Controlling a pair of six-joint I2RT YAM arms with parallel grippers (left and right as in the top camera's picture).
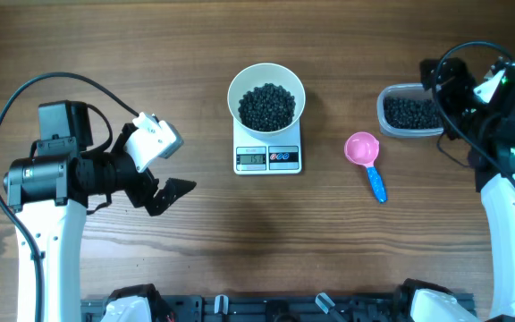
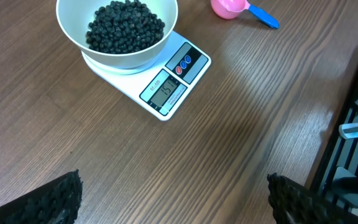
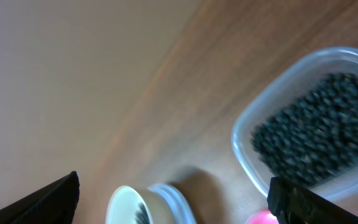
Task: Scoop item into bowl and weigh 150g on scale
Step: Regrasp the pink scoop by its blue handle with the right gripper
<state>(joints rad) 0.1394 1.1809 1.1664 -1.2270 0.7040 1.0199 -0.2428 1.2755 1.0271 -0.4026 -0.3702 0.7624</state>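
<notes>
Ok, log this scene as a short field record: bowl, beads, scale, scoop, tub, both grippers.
bowl: white, sitting on the scale
beads: dark heap inside the bowl
scale: display lit, digits unclear
scoop: pink, empty, lying right of the scale
tub: clear, holding more beads
left gripper: open, empty
right gripper: open, empty, near the tub

Soft, even room light; faint shadows.
Right wrist view smeared: the tub [image 3: 240, 146] beyond the fingers [image 3: 48, 205] blurs; other views sharp.
</notes>
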